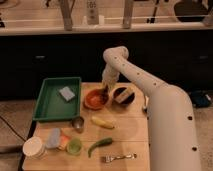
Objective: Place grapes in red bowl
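Round shallow orange-red bowl [93, 101] seen on wooden desk [127, 131], just right of green plastic tray [50, 106], end effector [104, 92] held over bowl's right rim, its grip state impossible to tell.

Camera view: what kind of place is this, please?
Probably a kitchen-like test area: a wooden table with the red bowl, a green tray and a fork, a dark counter behind. The gripper is at the red bowl's rim.

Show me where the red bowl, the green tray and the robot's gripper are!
red bowl [87, 101]: camera view, on its left rim.
green tray [49, 106]: camera view, on a bare part of its floor.
gripper [104, 91]: camera view, at its tip, over the red bowl's right side.
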Controlling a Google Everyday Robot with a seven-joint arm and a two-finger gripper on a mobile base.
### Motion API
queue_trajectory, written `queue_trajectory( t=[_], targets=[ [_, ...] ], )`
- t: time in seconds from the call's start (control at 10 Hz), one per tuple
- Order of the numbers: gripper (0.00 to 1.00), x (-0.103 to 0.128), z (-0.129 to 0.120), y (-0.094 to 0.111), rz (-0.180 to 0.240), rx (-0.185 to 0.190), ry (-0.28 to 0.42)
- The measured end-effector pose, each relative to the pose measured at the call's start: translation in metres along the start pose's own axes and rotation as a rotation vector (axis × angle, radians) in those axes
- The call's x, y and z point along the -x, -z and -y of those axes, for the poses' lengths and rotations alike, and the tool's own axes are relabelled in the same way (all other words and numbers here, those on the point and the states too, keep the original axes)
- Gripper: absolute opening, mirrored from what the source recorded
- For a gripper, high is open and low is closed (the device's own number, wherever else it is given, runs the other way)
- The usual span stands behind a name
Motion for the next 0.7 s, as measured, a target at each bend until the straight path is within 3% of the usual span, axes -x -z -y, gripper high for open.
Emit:
queue_trajectory(
  t=[0.7],
  targets=[
    [0.0,0.0022,0.0047,-0.0004,0.009,0.001,0.015]
  ],
)
